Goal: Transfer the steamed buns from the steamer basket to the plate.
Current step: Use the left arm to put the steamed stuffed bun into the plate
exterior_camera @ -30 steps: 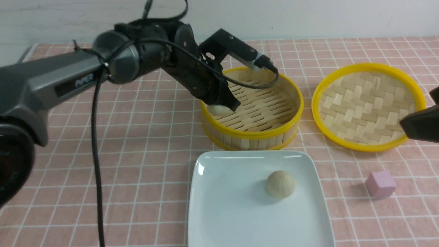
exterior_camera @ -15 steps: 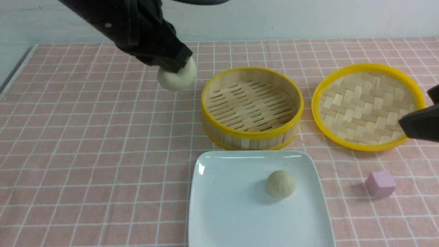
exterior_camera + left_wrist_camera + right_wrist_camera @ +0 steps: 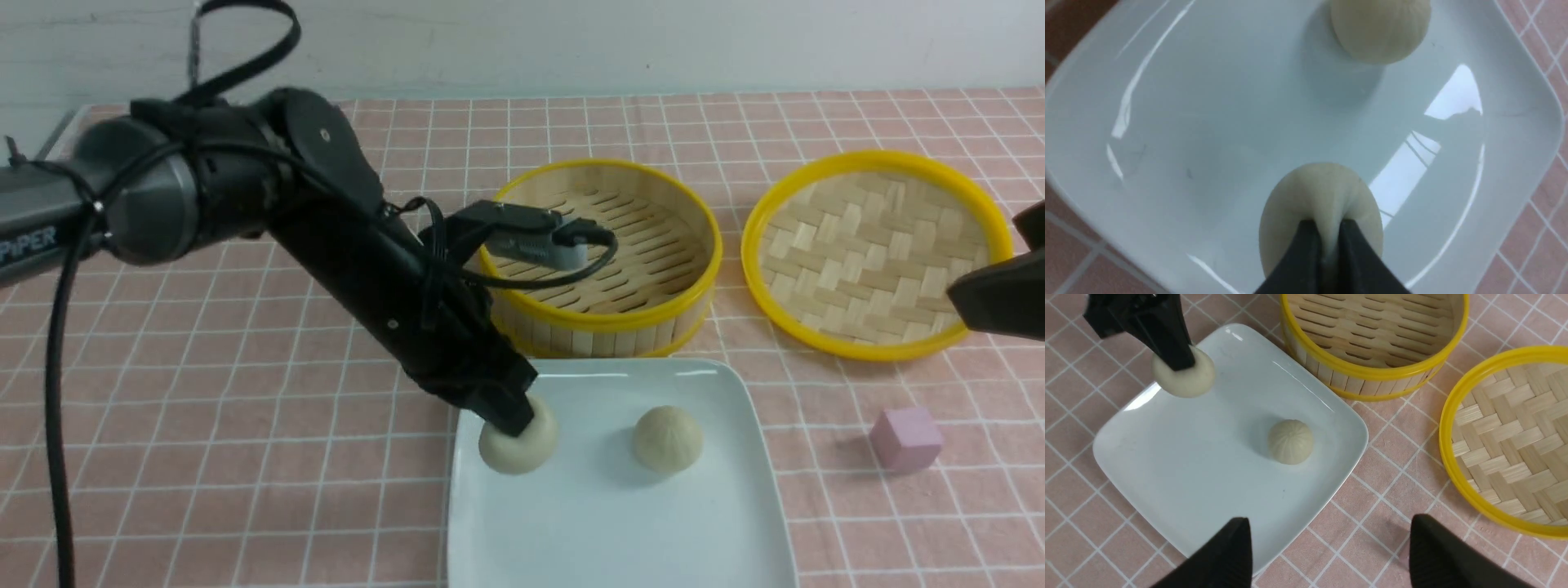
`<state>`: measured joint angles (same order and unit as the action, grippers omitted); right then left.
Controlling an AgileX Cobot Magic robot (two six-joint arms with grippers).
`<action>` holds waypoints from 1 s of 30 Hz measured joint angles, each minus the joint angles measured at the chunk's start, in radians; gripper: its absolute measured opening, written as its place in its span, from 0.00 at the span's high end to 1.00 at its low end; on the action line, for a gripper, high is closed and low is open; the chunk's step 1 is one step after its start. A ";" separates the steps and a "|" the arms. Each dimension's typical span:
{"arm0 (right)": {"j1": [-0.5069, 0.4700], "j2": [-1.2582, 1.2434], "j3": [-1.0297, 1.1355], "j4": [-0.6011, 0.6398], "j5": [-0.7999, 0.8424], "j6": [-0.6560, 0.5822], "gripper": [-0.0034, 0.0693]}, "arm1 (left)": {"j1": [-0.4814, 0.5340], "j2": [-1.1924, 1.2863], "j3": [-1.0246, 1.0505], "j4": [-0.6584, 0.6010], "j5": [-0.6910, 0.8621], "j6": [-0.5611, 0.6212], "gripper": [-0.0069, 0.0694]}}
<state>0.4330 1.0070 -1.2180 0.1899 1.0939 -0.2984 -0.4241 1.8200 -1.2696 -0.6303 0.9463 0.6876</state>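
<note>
Pink checked cloth covers the table. White lettering "PiPER" marks the left arm. The left gripper pinches tight on a bun at the plate's far-left part; whether it touches the plate is unclear. A second bun sits to its right, apart. The basket stands just behind the plate. The right gripper hangs with jaws spread wide, holding nothing.

Front view: robot's side, facing forward-down, most of the table. Left wrist view: very close above plate, steeply down. Right wrist view: higher, from front view's 3 o'clock. All share plate, pinched steamed bun.
</note>
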 joint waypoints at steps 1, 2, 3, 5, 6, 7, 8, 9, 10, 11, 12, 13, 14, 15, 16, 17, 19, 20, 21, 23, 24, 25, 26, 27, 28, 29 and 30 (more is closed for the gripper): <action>0.000 0.000 0.000 0.000 0.000 0.000 0.26 | 0.000 0.007 0.002 -0.007 -0.013 0.014 0.87; 0.000 0.000 0.000 0.001 0.000 0.000 0.26 | 0.000 0.009 0.003 -0.008 -0.021 0.018 0.87; 0.000 0.000 0.000 0.001 0.000 -0.001 0.26 | 0.000 0.020 0.004 -0.017 -0.052 0.036 0.87; 0.000 0.000 0.000 0.002 0.001 -0.001 0.26 | 0.000 0.028 0.004 -0.022 -0.075 0.043 0.87; 0.000 0.000 0.000 0.005 0.001 -0.001 0.26 | 0.000 0.039 0.004 -0.025 -0.102 0.049 0.86; 0.000 0.000 0.000 0.007 0.001 -0.001 0.26 | 0.000 0.042 0.004 -0.025 -0.110 0.050 0.86; 0.000 0.000 0.000 0.010 0.001 -0.001 0.26 | 0.000 0.054 0.004 -0.025 -0.129 0.059 0.86; 0.000 0.000 0.000 0.012 0.001 -0.001 0.26 | 0.000 0.064 0.004 -0.025 -0.138 0.066 0.86; 0.000 0.000 0.000 0.013 0.001 -0.001 0.26 | 0.000 0.071 0.004 -0.026 -0.144 0.071 0.86; 0.000 0.000 0.000 0.015 0.001 -0.001 0.26 | 0.000 0.076 0.004 -0.026 -0.144 0.072 0.85; 0.000 0.000 0.000 0.015 0.001 -0.001 0.26 | 0.000 0.077 0.004 -0.026 -0.146 0.073 0.84; 0.000 0.000 0.000 0.015 0.001 -0.001 0.26 | 0.000 0.077 0.004 -0.026 -0.146 0.073 0.84; 0.000 0.000 0.000 0.016 0.001 -0.001 0.26 | 0.000 0.079 0.006 -0.026 -0.153 0.073 0.82; 0.000 0.000 0.000 0.016 0.001 -0.001 0.26 | 0.000 0.079 0.006 -0.026 -0.158 0.073 0.80; 0.000 0.000 0.000 0.016 0.001 -0.001 0.26 | 0.000 0.079 0.008 -0.026 -0.165 0.075 0.77; 0.000 0.000 0.000 0.016 0.001 -0.002 0.26 | 0.000 0.079 0.008 -0.026 -0.172 0.077 0.72; 0.000 0.000 0.000 0.016 0.001 -0.004 0.26 | 0.000 0.079 0.008 -0.026 -0.182 0.080 0.64; 0.000 0.000 0.000 0.016 0.001 -0.004 0.26 | 0.000 0.079 0.008 -0.026 -0.186 0.080 0.58; 0.000 0.000 0.000 0.016 0.001 -0.004 0.26 | 0.000 0.079 0.008 -0.026 -0.186 0.080 0.56; 0.000 0.000 0.000 0.016 0.001 -0.004 0.26 | 0.000 0.079 0.008 -0.023 -0.185 0.080 0.41; 0.000 0.000 0.000 0.016 0.001 -0.004 0.26 | 0.000 0.079 0.008 -0.023 -0.181 0.080 0.37; 0.000 0.000 0.000 0.016 0.001 -0.004 0.26 | 0.000 0.079 0.008 -0.023 -0.175 0.080 0.32; 0.000 0.000 0.000 0.019 0.001 -0.004 0.26 | 0.000 0.078 0.008 -0.023 -0.169 0.080 0.28; 0.000 0.000 0.000 0.019 0.001 -0.004 0.26 | 0.000 0.076 0.008 -0.023 -0.160 0.080 0.26; 0.000 0.000 0.000 0.019 0.001 -0.004 0.26 | 0.000 0.074 0.008 -0.023 -0.159 0.080 0.25; 0.000 0.000 0.000 0.020 0.001 -0.004 0.26 | 0.000 0.061 0.008 -0.026 -0.152 0.079 0.23; 0.000 0.000 0.000 0.022 0.000 -0.004 0.26 | 0.000 0.056 0.009 -0.026 -0.150 0.079 0.23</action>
<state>0.4330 1.0070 -1.2180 0.2117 1.0937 -0.3023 -0.4241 1.8760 -1.2610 -0.6564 0.7964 0.7668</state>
